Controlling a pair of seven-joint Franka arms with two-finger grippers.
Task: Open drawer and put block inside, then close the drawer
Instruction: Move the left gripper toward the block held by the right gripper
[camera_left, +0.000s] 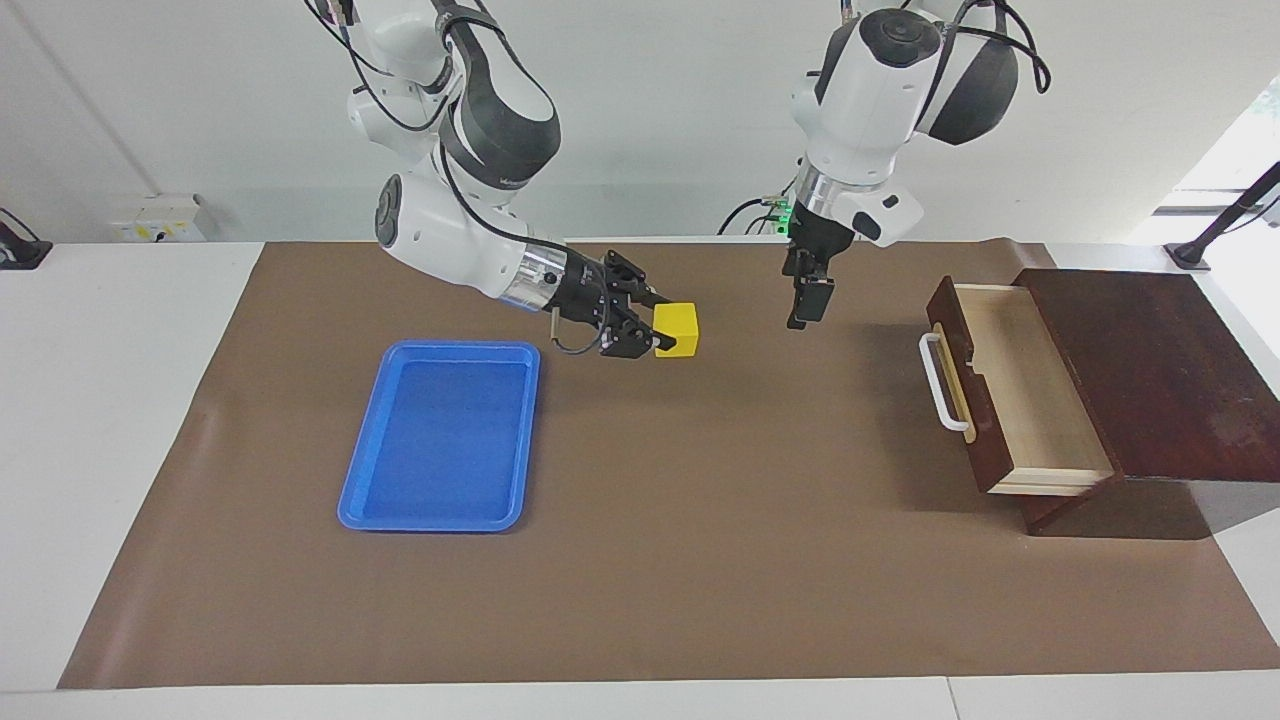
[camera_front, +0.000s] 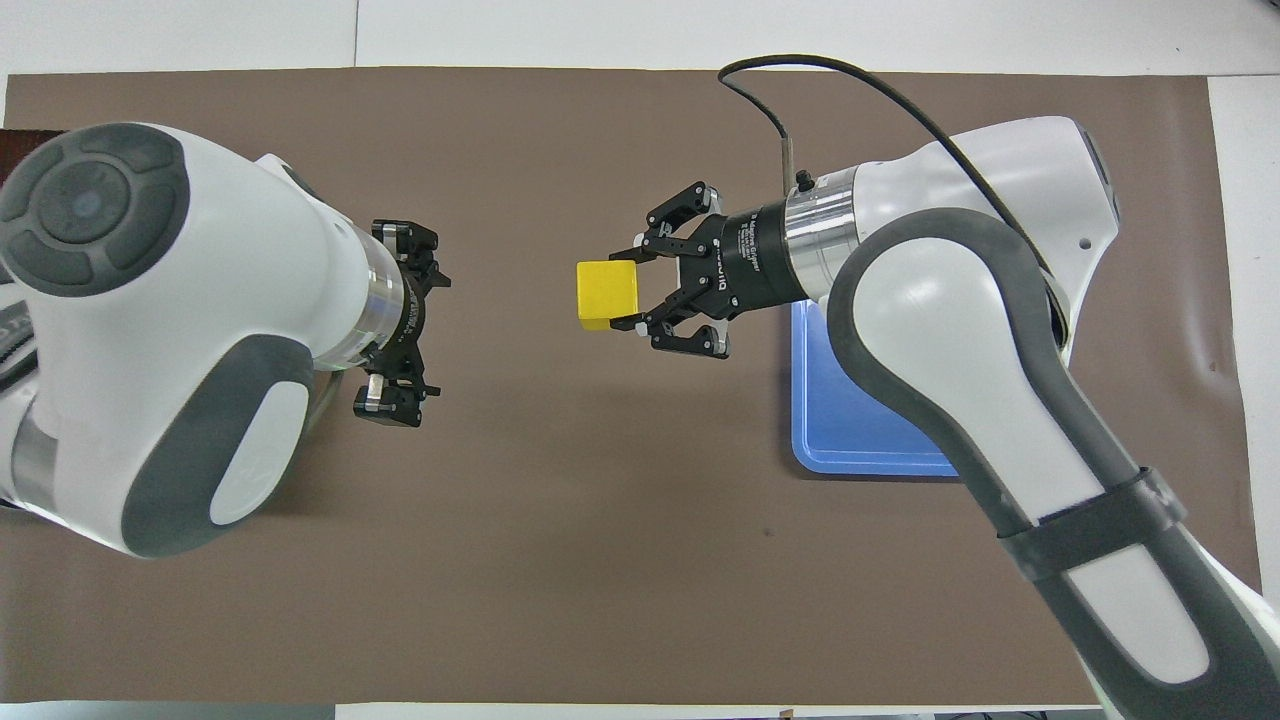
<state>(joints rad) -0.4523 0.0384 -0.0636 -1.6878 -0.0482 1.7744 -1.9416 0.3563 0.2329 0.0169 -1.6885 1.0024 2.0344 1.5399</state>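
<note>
Drawer (camera_left: 1010, 385): stands pulled out of its dark wooden box (camera_left: 1160, 370) at the left arm's end of the tabletop (camera_left: 700, 560). The pale interior is exposed and nothing lies in it. The opening step is judged complete.

Block (camera_left: 678, 330): yellow cube, clamped between the fingers of the right gripper (camera_left: 655, 332) and carried in the air over the brown mat, around the middle of the tabletop's length and width. It is well apart from the drawer.

Right gripper: reaches out sideways from the right arm's end, just past the corner of the blue tray (camera_left: 440, 435), jaws closed on the block.

Left gripper (camera_left: 806, 300): hangs raised over the mat between the block and the drawer, holding nothing. In the overhead view its fingers (camera_front: 385, 398) stand spread wide apart. It is clear of the white handle (camera_left: 940, 382).

Remaining, by judgement: carry the block to the drawer, or pass it to the left gripper, which points straight down with jaws spread; set it inside; push the drawer shut. Roughly one step of three is done.
</note>
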